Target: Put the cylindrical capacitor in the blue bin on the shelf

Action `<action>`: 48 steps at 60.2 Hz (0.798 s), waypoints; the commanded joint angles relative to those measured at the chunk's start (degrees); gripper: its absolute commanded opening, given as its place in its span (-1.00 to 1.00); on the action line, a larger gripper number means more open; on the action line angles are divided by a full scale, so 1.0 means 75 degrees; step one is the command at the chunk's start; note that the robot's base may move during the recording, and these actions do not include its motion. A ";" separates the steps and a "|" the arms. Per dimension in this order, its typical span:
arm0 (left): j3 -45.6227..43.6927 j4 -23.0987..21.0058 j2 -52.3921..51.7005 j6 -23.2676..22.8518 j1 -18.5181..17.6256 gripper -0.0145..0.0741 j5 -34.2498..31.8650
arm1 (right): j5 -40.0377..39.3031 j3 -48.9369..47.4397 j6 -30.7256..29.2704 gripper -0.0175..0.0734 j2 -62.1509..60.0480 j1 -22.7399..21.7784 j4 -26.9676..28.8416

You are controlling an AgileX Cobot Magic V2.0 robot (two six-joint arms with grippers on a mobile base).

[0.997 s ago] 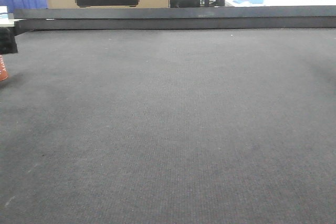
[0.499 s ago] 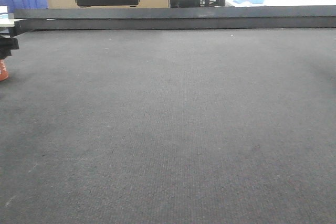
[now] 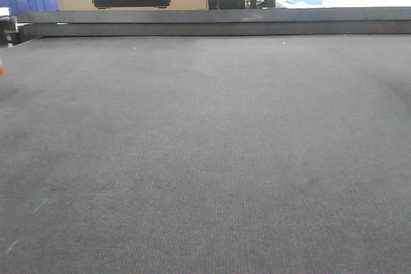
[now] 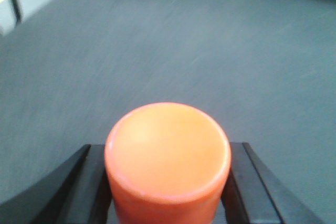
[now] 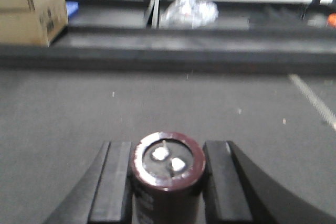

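The cylindrical capacitor (image 5: 168,167) stands clamped in my right gripper (image 5: 168,153). I'd carry it level with a firm squeeze. My left gripper (image 4: 169,182) clamps the orange item (image 4: 168,148).

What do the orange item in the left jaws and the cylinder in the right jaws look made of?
The orange item: likely plastic, smooth with a soft sheen on its rounded top. The cylindrical capacitor: dark glossy sleeve, probably plastic film, around a grey top with two pale, metal-looking terminals.

Open grey mat (image 3: 205,152) ahead; dark rail (image 3: 212,22) across far edge.
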 commanded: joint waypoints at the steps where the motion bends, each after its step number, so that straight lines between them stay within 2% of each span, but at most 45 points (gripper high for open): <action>1: -0.0196 0.0293 -0.0987 0.0014 -0.0216 -0.92 0.0935 | 0.0668 -0.0363 -0.0024 -0.86 -0.0089 0.0077 -0.0002; 13: -0.0726 0.0496 -0.2554 0.0014 -0.0800 -0.92 0.3482 | 0.1527 -0.0568 -0.0024 -0.86 -0.0240 0.0624 -0.0002; 24: -0.1098 0.0513 -0.3593 0.0014 -0.1067 -0.92 0.5258 | 0.2208 -0.0568 -0.0024 -0.86 -0.0588 0.0921 0.0015; 35: -0.1115 0.0682 -0.4743 0.0014 -0.1101 -0.92 0.6476 | 0.2891 -0.0470 -0.0024 -0.86 -0.1421 0.0951 0.0079; 43: -0.1115 0.0714 -0.5507 0.0602 -0.1101 -0.92 0.7403 | 0.3023 0.0047 -0.0024 -0.86 -0.2432 0.0951 0.0079; 48: -0.0985 0.0714 -0.5968 0.0606 -0.1101 -0.92 0.7642 | 0.3173 0.0491 -0.0043 -0.86 -0.3009 0.0951 0.0079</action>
